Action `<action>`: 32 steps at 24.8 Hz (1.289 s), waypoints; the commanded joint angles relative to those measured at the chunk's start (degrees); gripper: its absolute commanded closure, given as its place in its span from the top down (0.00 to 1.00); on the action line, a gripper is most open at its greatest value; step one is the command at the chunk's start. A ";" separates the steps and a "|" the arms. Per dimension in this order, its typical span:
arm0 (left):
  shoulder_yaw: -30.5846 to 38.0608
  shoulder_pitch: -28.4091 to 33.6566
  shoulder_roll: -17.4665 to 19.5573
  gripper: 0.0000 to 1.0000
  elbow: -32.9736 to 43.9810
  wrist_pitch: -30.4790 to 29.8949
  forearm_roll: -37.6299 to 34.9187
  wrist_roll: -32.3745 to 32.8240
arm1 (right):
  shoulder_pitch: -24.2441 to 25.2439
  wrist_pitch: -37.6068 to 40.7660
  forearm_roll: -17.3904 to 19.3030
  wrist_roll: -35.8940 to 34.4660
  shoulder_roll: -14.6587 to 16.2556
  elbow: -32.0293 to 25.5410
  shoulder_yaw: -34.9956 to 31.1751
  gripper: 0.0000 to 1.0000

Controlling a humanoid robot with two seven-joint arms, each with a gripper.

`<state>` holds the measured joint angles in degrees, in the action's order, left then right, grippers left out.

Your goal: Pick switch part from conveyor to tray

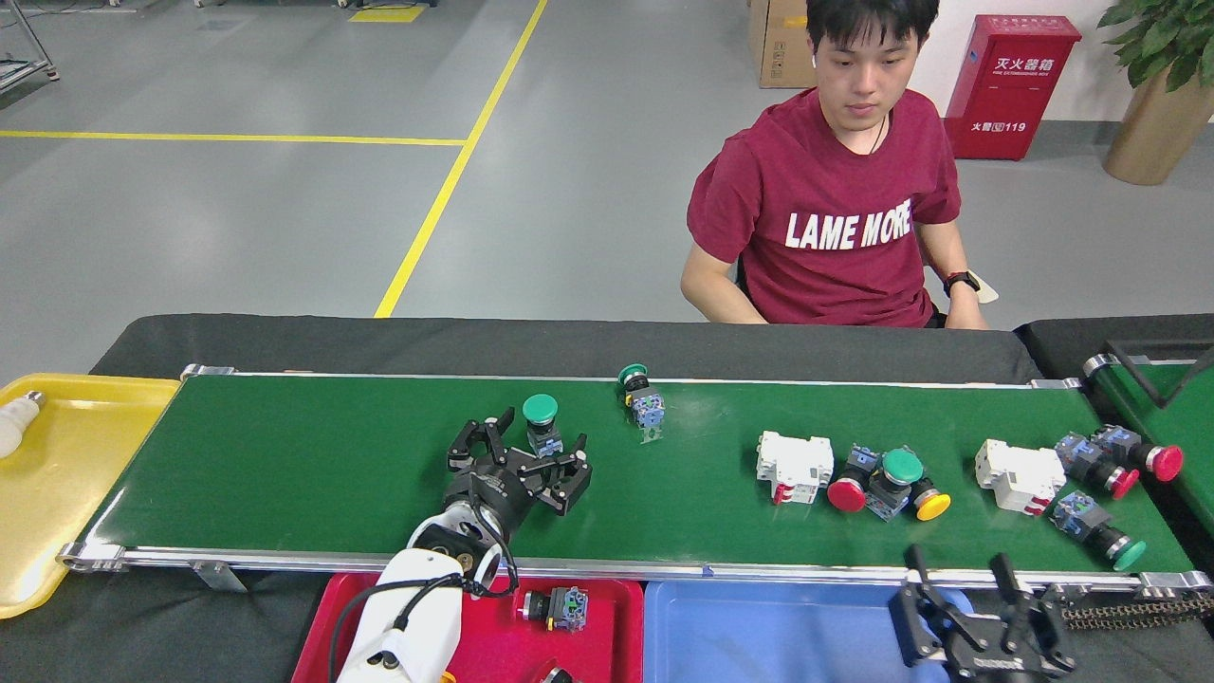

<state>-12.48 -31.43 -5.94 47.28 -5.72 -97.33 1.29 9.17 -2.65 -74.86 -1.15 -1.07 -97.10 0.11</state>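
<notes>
The conveyor (313,465) is a wide green belt with silver rails. A green-capped switch part (542,423) stands upright on it. My left gripper (533,444) is open, low over the belt, and its two black fingers reach up on either side of that part without gripping it. A second green-capped switch part (644,398) lies near the far rail. The red tray (493,645) in front of the belt holds a switch part (560,607). My right gripper (958,562) is open and holds nothing, at the front rail by the blue tray (759,631).
Two white breakers (795,467) (1020,474), a cluster of red, green and yellow buttons (887,479) and more switches (1100,455) lie on the belt's right half. A yellow tray (57,474) with a bulb sits at left. A person (835,218) sits behind the table.
</notes>
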 commanded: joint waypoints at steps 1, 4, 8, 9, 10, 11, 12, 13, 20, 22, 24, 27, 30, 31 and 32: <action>0.35 -1.44 0.23 0.52 -0.34 1.50 0.03 -0.67 | -3.28 -6.05 -1.95 0.71 -0.78 2.61 2.88 0.93; 0.61 -0.82 0.41 0.18 -0.52 1.24 1.00 -0.76 | -7.59 -12.38 -2.66 0.89 -0.52 6.92 5.95 0.93; 0.35 2.25 0.76 0.07 0.98 0.45 2.93 -1.64 | -12.51 -16.68 -2.83 0.98 -0.52 12.90 8.50 0.93; 0.35 3.40 0.93 0.04 3.00 -0.96 2.93 -1.99 | -14.27 -17.74 -2.92 0.98 -0.52 15.36 9.29 0.93; 0.35 5.24 1.46 0.03 5.89 -3.41 3.02 -2.34 | -16.11 -18.88 -2.92 0.89 -0.52 17.73 9.82 0.93; 0.61 7.96 2.60 0.01 9.93 -6.75 3.28 -2.34 | -18.22 -19.93 -2.83 0.89 -0.78 20.10 10.17 0.93; 0.61 10.08 3.39 0.00 13.46 -9.22 3.64 -2.34 | -19.89 -20.38 -2.83 0.89 -1.04 22.13 10.35 0.93; 0.52 13.07 4.18 0.00 17.94 -12.21 4.08 -2.25 | -21.56 -20.64 -2.83 0.89 -1.22 24.06 10.87 0.93; 3.34 37.59 13.50 0.38 46.15 -33.39 6.62 -1.55 | -27.10 -20.29 -1.95 4.32 -1.40 29.77 12.37 0.75; 8.43 41.98 12.18 1.00 49.05 -33.30 7.42 -1.81 | -26.92 -17.30 -1.95 5.90 -1.04 29.69 13.07 0.57; 11.07 43.65 10.43 1.00 50.02 -33.39 8.03 -1.99 | -26.66 -13.87 -1.86 5.99 -1.13 29.51 13.07 0.36; 14.23 44.97 9.46 1.00 50.02 -33.21 9.35 -2.25 | -26.13 -12.64 -1.86 5.90 -1.13 28.28 13.07 0.14; 22.58 45.15 6.56 1.00 49.93 -32.07 9.61 -2.25 | -25.52 -11.85 -0.20 6.16 -1.04 26.17 13.25 0.14; 24.69 45.15 5.77 1.00 49.84 -31.37 9.53 -2.25 | -24.90 -11.06 -0.02 6.34 -1.04 25.20 13.25 0.14; 27.07 45.15 5.06 1.00 49.75 -30.58 9.61 -2.25 | -24.11 -10.09 0.07 6.51 -0.87 23.62 13.16 0.14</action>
<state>12.72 13.85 -0.49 96.43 -37.64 -88.05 -0.42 -14.64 -14.04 -74.99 5.26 -2.31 -71.89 13.31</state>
